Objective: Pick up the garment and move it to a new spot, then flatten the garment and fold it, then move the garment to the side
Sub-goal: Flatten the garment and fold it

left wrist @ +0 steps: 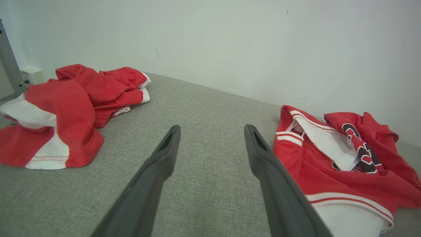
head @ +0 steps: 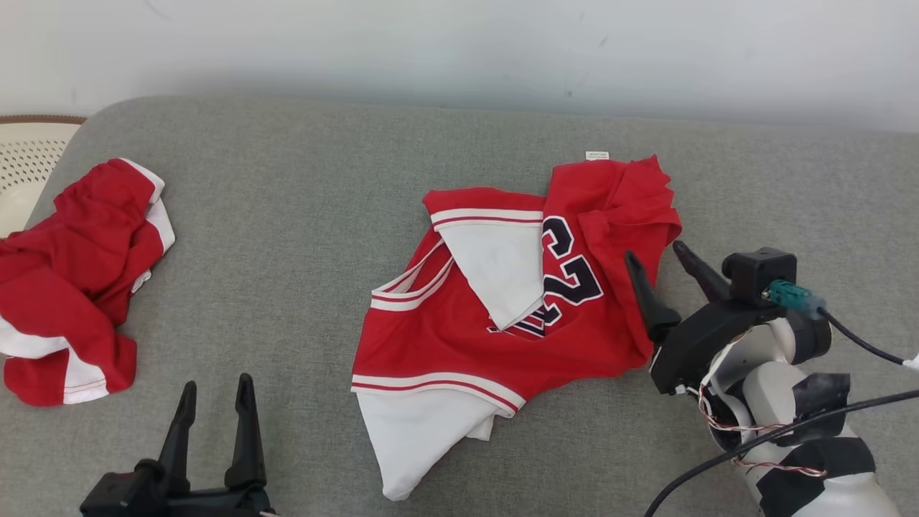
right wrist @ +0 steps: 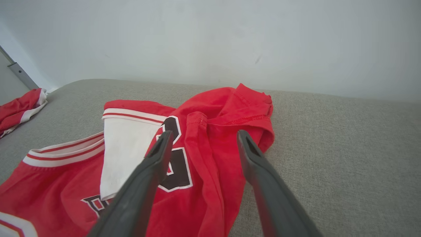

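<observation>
At lower left our left gripper (head: 217, 384) stands spread and empty. The red jersey (head: 445, 345) lies rumpled centre-right on the grey cushion (head: 287, 251). Our right gripper (head: 655, 251), also spread, hovers at its right edge. We judge flattening is due: pinch an edge, draw it outward.

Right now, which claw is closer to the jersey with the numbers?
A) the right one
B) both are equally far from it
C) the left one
A: the right gripper hangs open at the right edge of the jersey, while the left gripper sits apart from it over bare cushion.
</observation>
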Tool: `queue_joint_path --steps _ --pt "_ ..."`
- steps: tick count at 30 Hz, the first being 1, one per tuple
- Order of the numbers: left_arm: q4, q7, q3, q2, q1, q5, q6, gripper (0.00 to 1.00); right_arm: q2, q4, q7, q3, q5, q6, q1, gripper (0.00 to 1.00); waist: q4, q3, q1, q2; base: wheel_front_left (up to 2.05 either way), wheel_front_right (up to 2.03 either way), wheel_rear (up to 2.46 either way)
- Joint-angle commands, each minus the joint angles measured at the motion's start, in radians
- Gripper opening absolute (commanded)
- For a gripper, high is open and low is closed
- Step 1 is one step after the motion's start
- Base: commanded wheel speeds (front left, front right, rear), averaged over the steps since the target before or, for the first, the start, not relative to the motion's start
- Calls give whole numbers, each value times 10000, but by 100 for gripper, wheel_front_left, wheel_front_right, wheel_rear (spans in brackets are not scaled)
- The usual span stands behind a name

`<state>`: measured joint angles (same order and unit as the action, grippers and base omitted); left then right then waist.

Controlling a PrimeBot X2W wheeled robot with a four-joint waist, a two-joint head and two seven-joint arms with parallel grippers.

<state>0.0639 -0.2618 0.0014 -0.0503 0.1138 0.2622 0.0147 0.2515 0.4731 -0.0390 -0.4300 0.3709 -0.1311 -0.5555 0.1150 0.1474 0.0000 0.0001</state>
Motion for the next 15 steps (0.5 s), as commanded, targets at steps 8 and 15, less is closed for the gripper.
queue_joint_path --steps 8,15 --pt "35 -38 -144 -4 180 75 -21 100 -419 1021 81 507 -204 7 -662 100 308 189 0 -1 0 0 0" --pt "18 -38 -261 -2 287 130 -11 100 -764 2843 -192 807 -465 7 -1699 100 622 385 0 -1 0 0 0"
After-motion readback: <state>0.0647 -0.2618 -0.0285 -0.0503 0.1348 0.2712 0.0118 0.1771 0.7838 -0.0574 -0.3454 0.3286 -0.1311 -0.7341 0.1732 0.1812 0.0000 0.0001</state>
